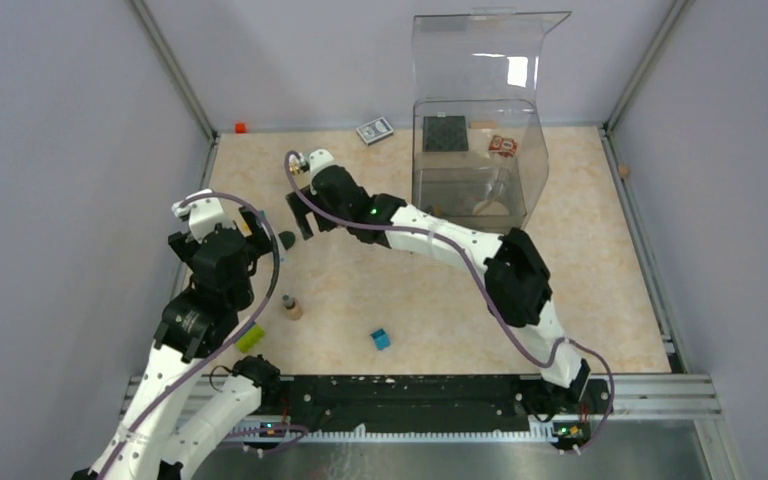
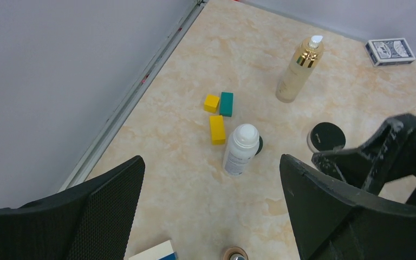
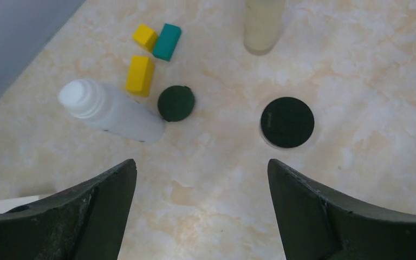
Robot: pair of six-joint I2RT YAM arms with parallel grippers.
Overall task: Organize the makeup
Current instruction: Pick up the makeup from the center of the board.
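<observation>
The job looks a little under half done. Three pieces sit inside the clear case [image 1: 475, 101], whose lid is up: the dark palette [image 1: 445, 133] and the pink palette [image 1: 502, 145] at its far end, and the beige disc [image 1: 490, 207] at its near end.

Four pieces are outside, all well left of the case on the open surface [image 1: 430, 300]. These are the gold-capped bottle [image 2: 299, 70], the white bottle [image 2: 241, 149], the compact [image 3: 287, 122] and the tan tube [image 1: 290, 307]. Of the first three, the compact lies on the case's side and the white bottle farthest from it. The tube stands apart, toward the arm bases.

The gold-capped bottle stands upright. It is clear-bodied with pale liquid and a white pump tip on a shiny collar. The white bottle is plain, with a rounded cap, and seems upright, though the steep angle leaves that unsure. The compact is a flat black round with a pale rim, lying face up.

Both arms hover over this left-hand group. The left gripper [image 2: 211, 162] is spread wide and empty, with the white bottle framed between its fingers. The right gripper [image 3: 201, 162] is likewise wide and holds nothing, with bare surface between the compact and the white bottle below it. The toy blocks [image 2: 217, 130] and the card box [image 2: 390, 51] also lie left of the case and are not part of the sorting.
</observation>
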